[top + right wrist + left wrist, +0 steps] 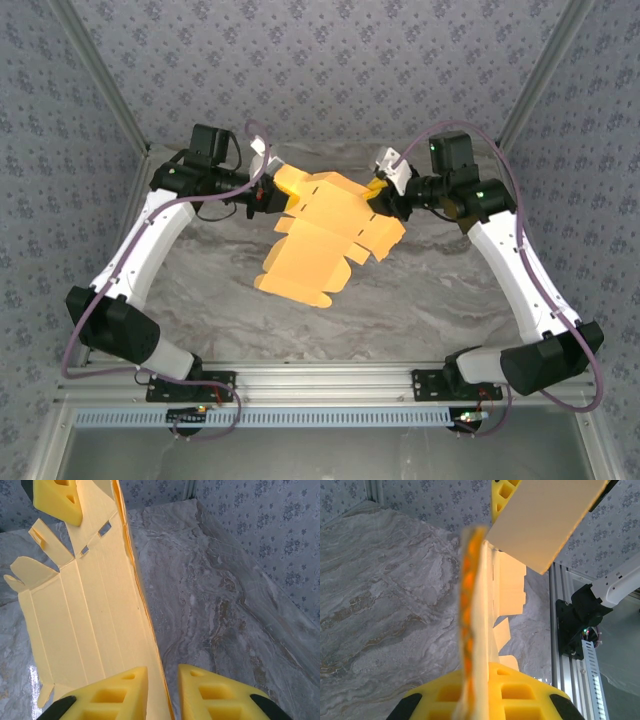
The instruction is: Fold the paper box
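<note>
The paper box (322, 238) is a yellow-orange card cut-out with flaps and tabs, hanging in the air over the table between both arms. My left gripper (268, 195) is shut on its upper left edge; in the left wrist view the card (476, 605) runs edge-on out of the pressed pads (530, 695). My right gripper (386, 196) sits at the upper right corner. In the right wrist view its fingers (115, 690) straddle the card's edge (85, 610), open, with a gap beside the right finger. The left gripper's finger (55, 497) shows at the card's far end.
The grey marbled table (450, 300) lies below the hanging card. An aluminium rail (330, 380) with the arm bases runs along the near edge. Patterned walls and slanted frame posts (105, 95) close the back and sides.
</note>
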`<state>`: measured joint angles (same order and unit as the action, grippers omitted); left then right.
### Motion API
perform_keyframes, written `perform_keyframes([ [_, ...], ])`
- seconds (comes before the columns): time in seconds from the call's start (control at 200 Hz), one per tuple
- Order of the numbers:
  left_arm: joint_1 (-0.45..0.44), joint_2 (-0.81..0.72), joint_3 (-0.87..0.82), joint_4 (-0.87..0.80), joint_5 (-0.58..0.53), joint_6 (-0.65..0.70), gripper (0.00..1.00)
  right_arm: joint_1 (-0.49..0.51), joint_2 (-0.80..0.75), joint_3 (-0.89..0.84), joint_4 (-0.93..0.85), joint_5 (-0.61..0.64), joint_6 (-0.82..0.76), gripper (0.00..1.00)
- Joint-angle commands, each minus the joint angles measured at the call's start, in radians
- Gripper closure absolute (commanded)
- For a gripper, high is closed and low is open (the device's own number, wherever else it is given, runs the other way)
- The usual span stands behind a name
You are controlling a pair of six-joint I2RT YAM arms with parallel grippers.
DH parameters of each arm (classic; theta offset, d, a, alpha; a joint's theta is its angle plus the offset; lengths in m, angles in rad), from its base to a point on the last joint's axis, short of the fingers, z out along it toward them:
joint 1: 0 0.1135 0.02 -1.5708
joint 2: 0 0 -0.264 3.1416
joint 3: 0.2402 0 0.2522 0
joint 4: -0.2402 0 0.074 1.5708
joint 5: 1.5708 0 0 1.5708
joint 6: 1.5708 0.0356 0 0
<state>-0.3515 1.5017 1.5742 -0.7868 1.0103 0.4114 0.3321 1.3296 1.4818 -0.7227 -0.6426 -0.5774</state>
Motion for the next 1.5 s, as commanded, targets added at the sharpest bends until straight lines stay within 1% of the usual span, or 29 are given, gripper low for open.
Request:
perform_keyframes([
  [0.0, -0.010, -0.001, 0.036, -0.009, 0.044, 0.014, 1.00, 0.015, 0.015, 0.031, -0.016, 0.026, -0.013, 0.79],
  [0.065, -0.012, 0.000, 0.034, -0.006, 0.045, 0.010, 1.00, 0.028, 0.020, 0.032, -0.013, 0.050, -0.011, 0.84],
  [0.12, -0.012, 0.000, 0.029, 0.000, 0.044, 0.001, 1.00, 0.046, 0.019, 0.027, -0.008, 0.101, -0.010, 0.89],
  [0.185, -0.012, 0.001, 0.021, 0.019, 0.042, -0.025, 1.00, 0.072, 0.010, 0.010, 0.013, 0.196, -0.002, 0.94],
  [0.265, -0.012, 0.005, 0.012, 0.059, 0.018, -0.101, 1.00, 0.119, -0.013, -0.028, 0.057, 0.345, -0.002, 1.00],
  [0.335, -0.010, 0.009, 0.015, 0.076, -0.007, -0.162, 1.00, 0.174, -0.049, -0.080, 0.116, 0.501, -0.004, 1.00],
  [0.39, -0.009, 0.012, 0.017, 0.081, -0.019, -0.200, 1.00, 0.212, -0.079, -0.132, 0.204, 0.624, 0.001, 1.00],
  [0.45, -0.009, 0.007, 0.011, 0.096, -0.029, -0.242, 1.00, 0.249, -0.107, -0.182, 0.262, 0.728, 0.008, 1.00],
  [0.595, -0.009, 0.003, -0.011, 0.176, -0.072, -0.356, 1.00, 0.359, -0.132, -0.273, 0.393, 0.948, -0.034, 1.00],
  [0.63, -0.009, 0.008, -0.011, 0.183, -0.079, -0.373, 1.00, 0.384, -0.131, -0.281, 0.425, 0.992, -0.049, 1.00],
  [0.685, -0.009, 0.013, -0.011, 0.189, -0.082, -0.392, 1.00, 0.420, -0.126, -0.339, 0.481, 1.069, -0.077, 1.00],
  [0.73, -0.009, 0.018, -0.013, 0.193, -0.085, -0.403, 1.00, 0.438, -0.124, -0.360, 0.519, 1.109, -0.094, 1.00],
  [0.914, -0.002, 0.035, -0.016, 0.203, -0.088, -0.428, 0.99, 0.492, -0.123, -0.440, 0.670, 1.215, -0.145, 1.00],
  [1.134, 0.011, 0.058, -0.016, 0.210, -0.089, -0.467, 0.99, 0.522, -0.112, -0.522, 0.794, 1.290, -0.213, 1.00],
  [1.279, 0.014, 0.071, -0.017, 0.209, -0.089, -0.483, 0.99, 0.524, -0.104, -0.538, 0.823, 1.295, -0.219, 1.00],
  [1.384, 0.019, 0.071, -0.026, 0.214, -0.096, -0.489, 0.99, 0.517, -0.104, -0.536, 0.805, 1.286, -0.199, 1.00],
  [1.454, 0.023, 0.068, -0.035, 0.221, -0.101, -0.496, 0.98, 0.511, -0.115, -0.531, 0.768, 1.254, -0.168, 1.00],
  [1.494, 0.023, 0.068, -0.043, 0.230, -0.102, -0.500, 0.94, 0.499, -0.125, -0.515, 0.716, 1.212, -0.128, 1.00],
])
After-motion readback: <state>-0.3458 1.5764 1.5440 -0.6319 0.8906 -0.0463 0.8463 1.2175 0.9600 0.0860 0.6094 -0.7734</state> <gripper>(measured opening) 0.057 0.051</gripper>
